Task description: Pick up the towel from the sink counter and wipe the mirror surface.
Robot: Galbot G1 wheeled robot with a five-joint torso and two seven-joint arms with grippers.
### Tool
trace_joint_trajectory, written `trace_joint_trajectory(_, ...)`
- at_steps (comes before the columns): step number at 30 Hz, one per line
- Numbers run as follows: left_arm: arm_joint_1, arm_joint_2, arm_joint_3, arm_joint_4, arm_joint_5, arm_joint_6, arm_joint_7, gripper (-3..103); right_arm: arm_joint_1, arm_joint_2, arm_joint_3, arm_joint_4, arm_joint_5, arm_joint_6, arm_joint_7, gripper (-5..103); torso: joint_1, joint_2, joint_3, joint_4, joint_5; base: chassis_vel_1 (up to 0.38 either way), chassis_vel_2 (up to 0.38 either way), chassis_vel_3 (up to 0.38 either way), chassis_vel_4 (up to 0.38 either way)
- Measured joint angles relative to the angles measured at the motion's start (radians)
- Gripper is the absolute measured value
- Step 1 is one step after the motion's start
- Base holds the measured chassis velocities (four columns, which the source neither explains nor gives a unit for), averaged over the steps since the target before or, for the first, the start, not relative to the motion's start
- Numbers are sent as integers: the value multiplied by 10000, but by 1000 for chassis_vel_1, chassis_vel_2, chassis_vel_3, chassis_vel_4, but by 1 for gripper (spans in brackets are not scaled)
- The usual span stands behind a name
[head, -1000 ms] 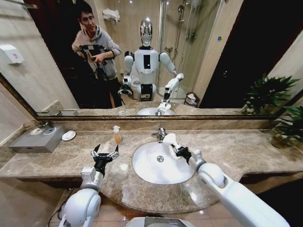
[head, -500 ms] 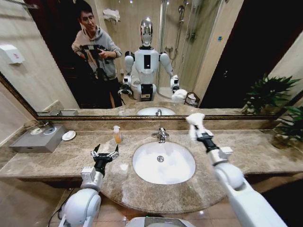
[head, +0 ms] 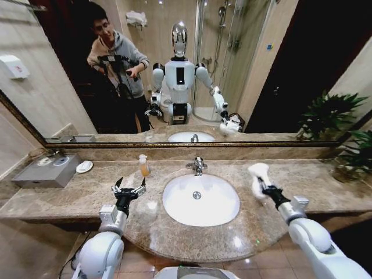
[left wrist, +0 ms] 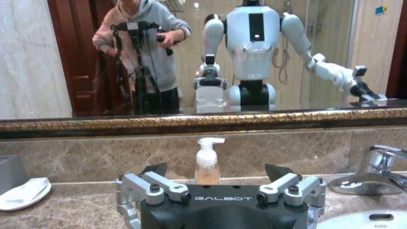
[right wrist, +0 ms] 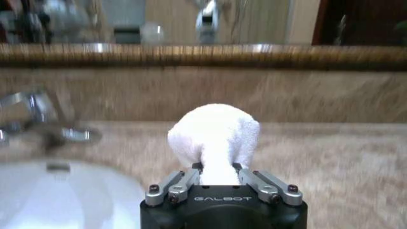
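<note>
The small white towel is bunched up in my right gripper, which is shut on it. It hangs over the beige marble sink counter, just right of the oval basin and below the mirror. In the right wrist view the towel bulges out of the shut gripper, facing the mirror's bronze frame. My left gripper stands open over the counter left of the basin. In the left wrist view that gripper is open with nothing between its fingers.
A chrome faucet stands behind the basin, with a soap bottle to its left. A small white dish and a grey box sit at the counter's far left. A potted plant stands at the far right.
My right arm carried the towel from beside the faucet up to the mirror's lower edge, then right and down to the counter right of the basin. The left arm has not moved.
</note>
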Motion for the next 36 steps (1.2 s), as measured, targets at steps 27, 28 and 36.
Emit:
trace_joint_trajectory(27, 1, 0, 0, 0, 0, 0, 0, 100, 344, -878, -448, -197, 300, -1234, -141, 33, 0, 0, 0, -2, -2, 0, 0, 0, 0)
trace_joint_trajectory(28, 1, 0, 0, 0, 0, 0, 0, 100, 344, -878, -448, -197, 300, -1234, -141, 33, 0, 0, 0, -2, -2, 0, 0, 0, 0)
trace_joint_trajectory(36, 1, 0, 0, 1, 0, 0, 0, 100, 209, -837, -434, -103, 221, -1249, -107, 66, 0, 0, 0, -2, -2, 0, 0, 0, 0)
